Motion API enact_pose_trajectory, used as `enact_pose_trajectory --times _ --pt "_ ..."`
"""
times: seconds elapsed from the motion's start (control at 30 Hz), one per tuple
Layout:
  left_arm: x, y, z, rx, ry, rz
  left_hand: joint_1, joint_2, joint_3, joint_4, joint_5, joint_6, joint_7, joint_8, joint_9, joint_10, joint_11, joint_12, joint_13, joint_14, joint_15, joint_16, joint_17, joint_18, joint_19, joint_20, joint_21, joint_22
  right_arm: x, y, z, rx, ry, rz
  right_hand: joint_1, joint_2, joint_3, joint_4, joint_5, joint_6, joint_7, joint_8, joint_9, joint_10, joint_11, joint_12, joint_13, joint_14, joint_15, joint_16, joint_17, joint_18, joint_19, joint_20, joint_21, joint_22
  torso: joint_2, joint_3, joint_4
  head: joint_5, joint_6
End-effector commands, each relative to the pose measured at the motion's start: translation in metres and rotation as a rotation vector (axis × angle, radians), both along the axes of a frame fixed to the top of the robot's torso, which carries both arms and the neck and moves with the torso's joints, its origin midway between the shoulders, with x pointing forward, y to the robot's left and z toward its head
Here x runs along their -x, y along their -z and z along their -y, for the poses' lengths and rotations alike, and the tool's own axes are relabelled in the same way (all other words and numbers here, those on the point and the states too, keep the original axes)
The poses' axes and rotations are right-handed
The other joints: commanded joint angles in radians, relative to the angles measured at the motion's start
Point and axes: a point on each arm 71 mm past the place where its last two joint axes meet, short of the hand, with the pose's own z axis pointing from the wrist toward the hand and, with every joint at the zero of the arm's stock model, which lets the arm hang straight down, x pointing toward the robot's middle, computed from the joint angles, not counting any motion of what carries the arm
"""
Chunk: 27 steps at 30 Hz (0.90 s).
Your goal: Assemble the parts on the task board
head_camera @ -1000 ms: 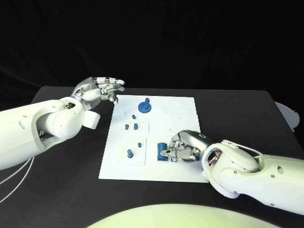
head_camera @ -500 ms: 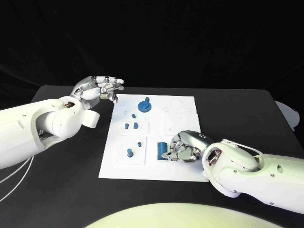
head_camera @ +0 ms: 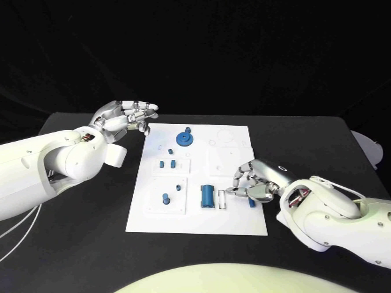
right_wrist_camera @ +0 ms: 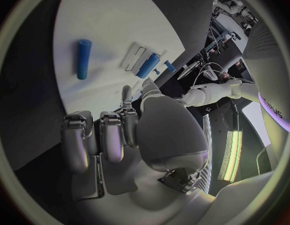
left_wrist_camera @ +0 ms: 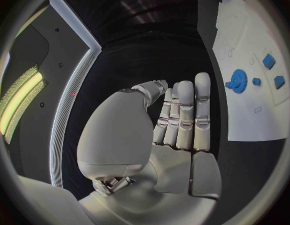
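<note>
Right robot hand (head_camera: 255, 183) has pulled back empty, fingers apart, leaving a small blue peg (head_camera: 251, 201) lying on the white board (head_camera: 235, 223); left robot hand (head_camera: 125, 116) stays empty, fingers loosely curled, beside it

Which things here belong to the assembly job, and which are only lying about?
For the job: task board; blue gear; blue cylinder; small blue peg; right hand.

Only lying about: black table; white object at the table's right edge.
</note>
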Motion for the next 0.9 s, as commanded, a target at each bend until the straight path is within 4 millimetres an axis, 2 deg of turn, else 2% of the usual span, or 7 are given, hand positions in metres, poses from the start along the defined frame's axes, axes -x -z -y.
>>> enact_pose_trajectory --times 0.03,0.13,0.27,0.37,0.4,0.9 --pt "0.0 -0.001 0.003 0.012 0.014 0.003 0.002 0.01 -0.002 0.003 0.005 0.001 -0.001 0.003 0.001 -0.008 0.0 0.006 0.001 -0.007 -0.001 0.0 -0.001 0.015 0.008 0.001 -0.005 -0.001 -0.001 -0.005 0.013 -0.002 0.004 0.031 0.016 0.001 -0.007 0.001 -0.002 -0.009 0.001 -0.009 -0.005 -0.005 0.005 -0.008 0.114 0.091 0.009 -0.003 0.18 -0.007 0.105 0.011 0.004 0.263 -0.001 -0.0018 -0.0002 -0.01 0.003" --pt "0.0 -0.001 0.003 0.012 0.014 0.003 0.002 0.01 -0.002 0.003 0.005 0.001 -0.001 0.003 0.001 -0.008 0.0 0.006 0.001 -0.007 -0.001 0.0 -0.001 0.015 0.008 0.001 -0.005 -0.001 -0.002 -0.004 0.025 0.032 0.019 0.028 0.02 0.0 -0.008 0.001 -0.003 -0.01 0.003 -0.013 -0.008 -0.006 0.007 -0.01 0.113 0.091 0.01 -0.003 0.181 -0.007 0.105 0.012 0.004 0.263 0.0 -0.0014 -0.0014 -0.013 0.003" --pt "0.0 0.0 0.004 0.013 0.016 0.003 0.002 0.01 -0.002 0.003 0.005 0.001 -0.001 0.003 0.001 -0.008 0.0 0.006 0.001 -0.007 -0.001 0.0 -0.001 0.015 0.008 0.001 -0.005 -0.001 0.0 -0.001 0.039 0.085 0.041 0.023 0.022 0.0 -0.01 0.001 -0.004 -0.011 0.004 -0.016 -0.01 -0.007 0.008 -0.012 0.112 0.091 0.011 -0.002 0.182 -0.007 0.105 0.013 0.004 0.263 0.002 0.0009 -0.0012 -0.017 0.005" --pt "0.0 0.0 0.004 0.013 0.017 0.003 0.002 0.01 -0.002 0.003 0.005 0.001 -0.001 0.003 0.001 -0.008 0.0 0.006 0.001 -0.007 -0.001 0.0 -0.001 0.015 0.008 0.001 -0.005 -0.001 0.002 0.003 0.045 0.112 0.056 0.011 0.022 0.0 -0.01 0.002 -0.004 -0.011 0.004 -0.017 -0.01 -0.007 0.008 -0.012 0.112 0.091 0.012 -0.003 0.182 -0.007 0.105 0.013 0.004 0.263 0.001 0.0008 0.0007 -0.02 0.004" --pt "0.0 0.0 0.004 0.013 0.017 0.002 0.002 0.01 -0.002 0.003 0.005 0.001 -0.001 0.003 0.001 -0.008 0.0 0.006 0.001 -0.007 -0.001 0.0 -0.001 0.015 0.008 0.001 -0.005 -0.001 0.003 0.007 0.048 0.128 0.063 0.001 0.022 0.0 -0.01 0.002 -0.004 -0.011 0.004 -0.017 -0.01 -0.007 0.008 -0.012 0.112 0.091 0.012 -0.003 0.182 -0.007 0.105 0.013 0.004 0.263 0.002 -0.0003 0.0019 -0.021 0.004" --pt "0.0 0.0 0.003 0.012 0.015 0.002 0.002 0.01 -0.002 0.003 0.005 0.001 -0.001 0.003 0.001 -0.008 0.0 0.006 0.001 -0.007 -0.001 0.0 -0.001 0.015 0.008 0.001 -0.005 -0.001 0.01 0.027 0.047 0.184 0.072 -0.054 0.013 0.009 -0.02 0.005 0.001 0.004 0.004 -0.02 -0.015 -0.006 0.009 -0.012 0.112 0.09 0.013 -0.004 0.179 -0.007 0.105 0.017 0.004 0.263 0.002 -0.0021 0.003 -0.018 0.001"
